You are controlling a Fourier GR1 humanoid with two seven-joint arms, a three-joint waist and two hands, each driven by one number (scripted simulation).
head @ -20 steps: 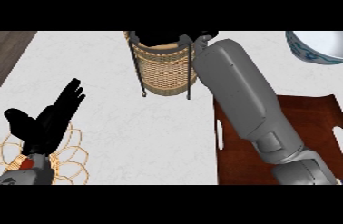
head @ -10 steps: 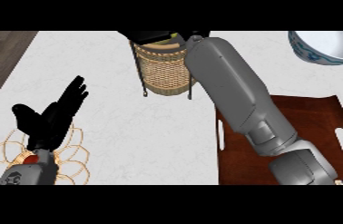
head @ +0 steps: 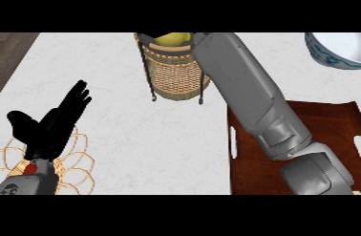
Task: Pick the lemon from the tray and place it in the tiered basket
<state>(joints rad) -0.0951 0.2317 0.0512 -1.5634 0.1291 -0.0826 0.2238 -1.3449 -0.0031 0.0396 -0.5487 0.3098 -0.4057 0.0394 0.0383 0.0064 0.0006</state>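
At the far middle of the white tabletop [head: 162,134] stands the tiered basket [head: 174,72], wicker on black legs; the lemon [head: 173,38] shows in its top tier. No writing legible anywhere. The right forearm [head: 247,91] crosses over the dark tray [head: 331,134] toward the basket; its hand is hidden, fingers cannot be told. Left hand [head: 49,127] rests near left, fingers straight, holding nothing, above a wire trivet [head: 74,158]. Patterned bowl [head: 337,51] far right. The lemon is more visible versus half a second ago.

Bright even light, faint soft shadows, no glare.
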